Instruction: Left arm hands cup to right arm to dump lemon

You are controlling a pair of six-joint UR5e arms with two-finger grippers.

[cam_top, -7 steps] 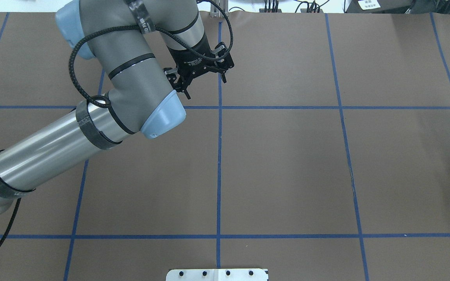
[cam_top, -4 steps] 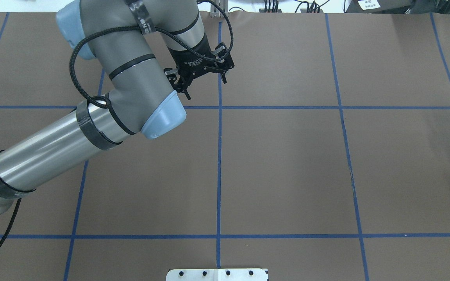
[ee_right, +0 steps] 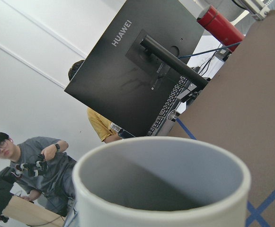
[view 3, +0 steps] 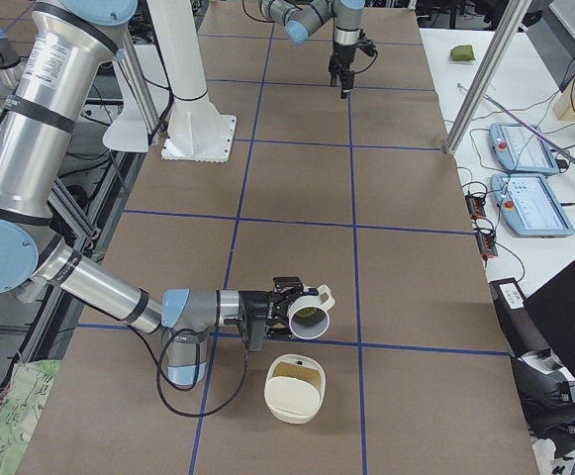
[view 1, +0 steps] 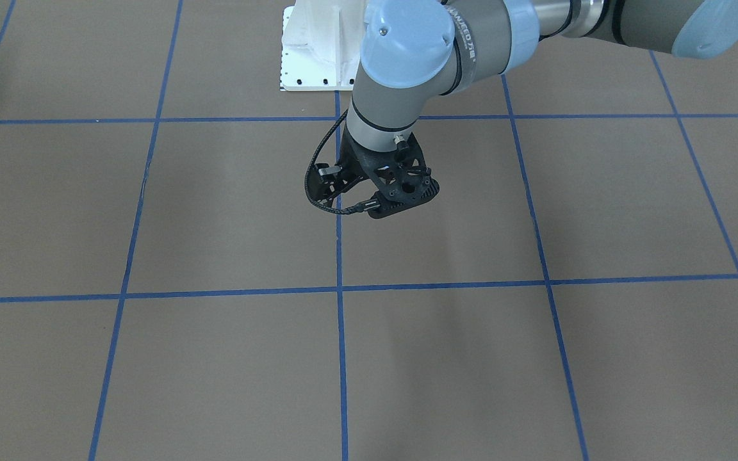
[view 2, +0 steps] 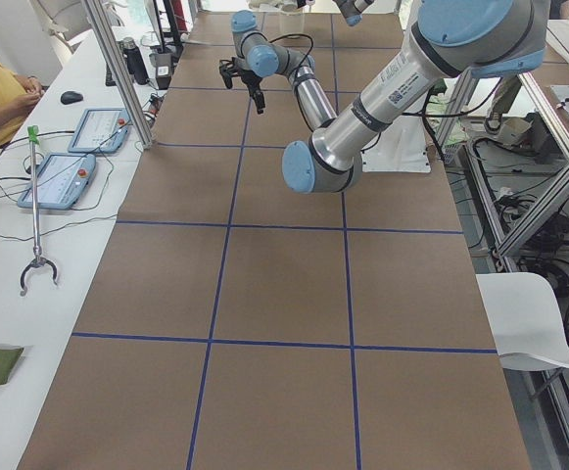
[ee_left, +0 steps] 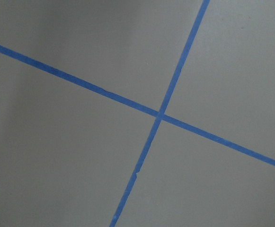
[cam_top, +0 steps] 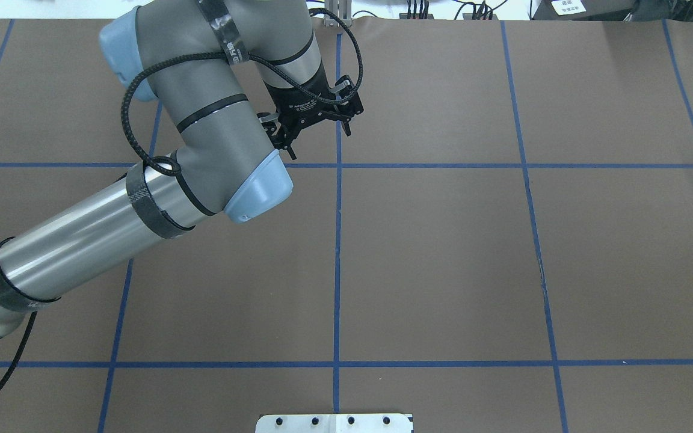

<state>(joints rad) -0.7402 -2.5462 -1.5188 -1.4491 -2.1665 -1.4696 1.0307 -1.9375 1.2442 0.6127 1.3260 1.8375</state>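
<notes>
The cup (view 3: 310, 312) is an off-white mug, tipped on its side above the table at the end of my right, near arm. The lemon (view 3: 312, 316) sits in its mouth. The right wrist view shows the cup's rim (ee_right: 162, 193) and grey inside close up; the lemon and the fingers are hidden there. The right gripper (view 3: 285, 309) holds the cup. My left gripper (cam_top: 317, 135) is open and empty above a blue tape line. It also shows in the front-facing view (view 1: 372, 192) and far off in the exterior right view (view 3: 344, 77).
An off-white round bowl (view 3: 295, 388) stands on the table just in front of the tipped cup. The white base plate (cam_top: 334, 423) is at the robot's edge. Teach pendants (view 3: 525, 178) and a monitor (ee_right: 137, 80) lie beyond the table's edge, with operators nearby.
My left arm has shifted a little to the right in the overhead view but its gripper has hardly moved. It stays open and empty.
</notes>
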